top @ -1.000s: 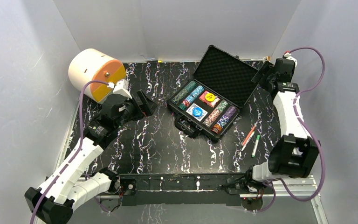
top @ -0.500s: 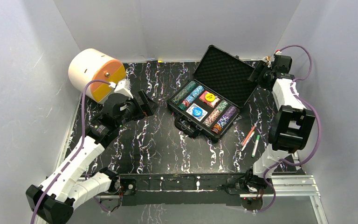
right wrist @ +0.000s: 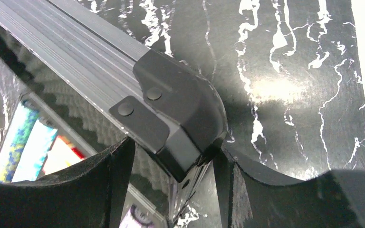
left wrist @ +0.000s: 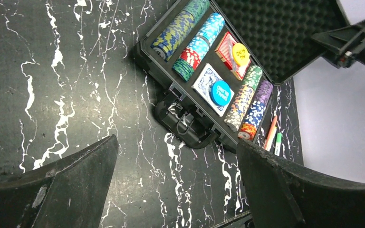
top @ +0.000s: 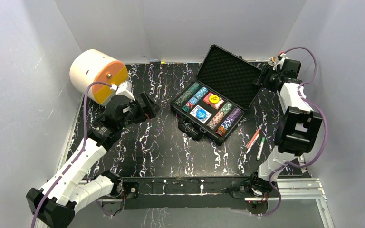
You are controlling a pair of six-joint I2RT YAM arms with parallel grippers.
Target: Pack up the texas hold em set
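Observation:
The black case [top: 182, 110] of the texas hold em set lies open mid-table, its foam-lined lid [top: 230, 76] raised at the back right. Rows of chips [left wrist: 187, 23], two card decks [left wrist: 208, 80] and round blue [left wrist: 220, 91] and yellow [left wrist: 240, 53] chips fill the base. My right gripper [top: 264, 76] is at the lid's right corner [right wrist: 180, 109]. Its jaws [right wrist: 173, 149] straddle that corner, the right finger close against it and a gap left on the other side. My left gripper [top: 151, 105] hovers open over bare table left of the case, holding nothing [left wrist: 176, 142].
A white-and-orange round drawer unit [top: 97, 73] stands at the back left. A red pen [top: 254, 137] and a green pen [top: 260, 148] lie on the table right of the case, near my right arm. White walls enclose the table.
My right arm moved down and its gripper slid onto the lid's corner, jaws narrowing around it. The left arm and the case have not moved.

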